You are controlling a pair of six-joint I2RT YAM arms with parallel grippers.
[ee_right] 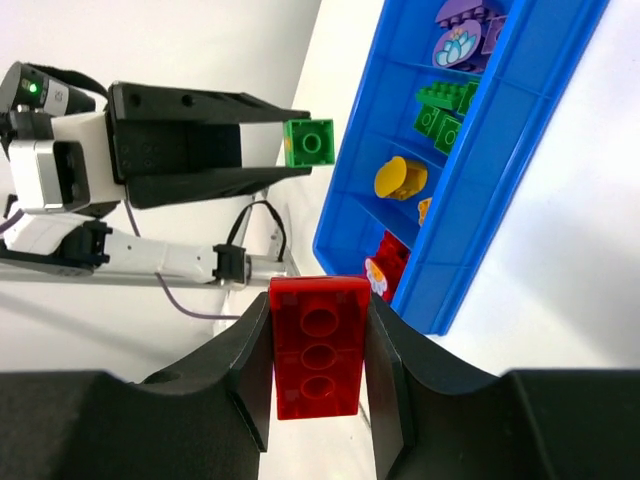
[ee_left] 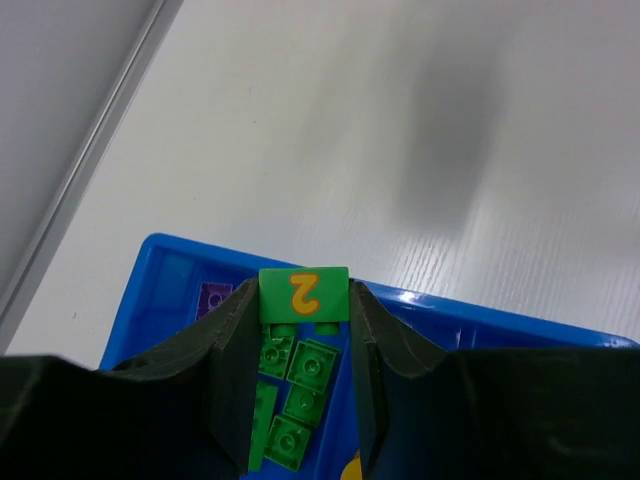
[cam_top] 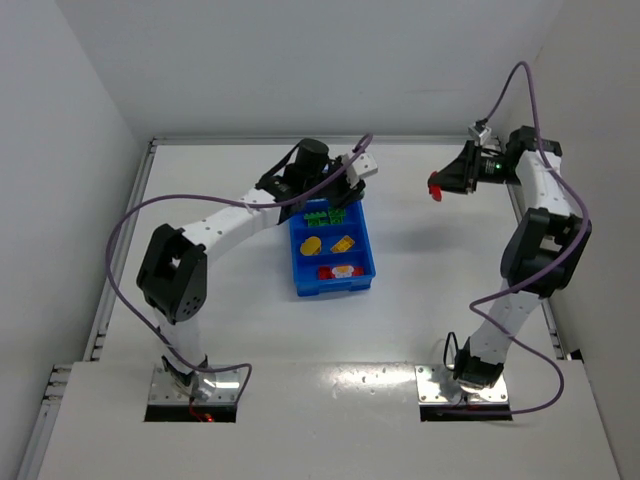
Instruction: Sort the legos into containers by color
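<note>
Green brick point(ee_left: 304, 295) printed with a yellow 2 sits pinched at the very tips of the left gripper point(ee_left: 304, 312), whose two fingers press on its opposite sides. It hangs over the far part of the blue tray point(ee_left: 500, 322). Directly beneath it, several more green pieces point(ee_left: 300, 390) lie in one compartment. A purple piece point(ee_left: 212, 298) shows in the compartment beyond them, at the tray's far end. Toward the arm bases come the yellow pieces point(cam_top: 312, 244), then a red piece with a white flower point(cam_top: 340, 270) in the nearest compartment.

Well apart to the right, clear of the tray and off the table point(cam_top: 250, 330), the right gripper point(ee_right: 318, 325) clamps a red brick point(ee_right: 318, 345). Its fingers are tight against both long sides, and the brick's three round sockets in a row face the wrist camera.
</note>
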